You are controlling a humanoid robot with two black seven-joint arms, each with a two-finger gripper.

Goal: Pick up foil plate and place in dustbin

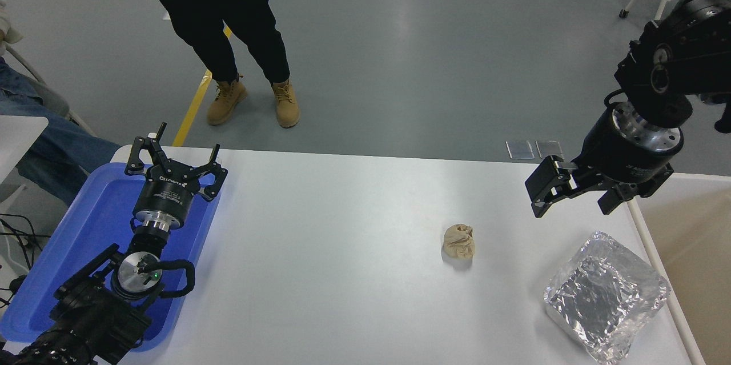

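Foil plate: one only, flat on the table at its near right corner, long axis slanting from near-left to far-right, just beside the one dustbin off the table's right edge. One paper ball lies toward the middle. Right hand hangs above the far right edge, fingers spread wide, empty. Left hand is parked wide over one blue tray.

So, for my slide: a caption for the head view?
Open right gripper hovers above foil plate beside dustbin.
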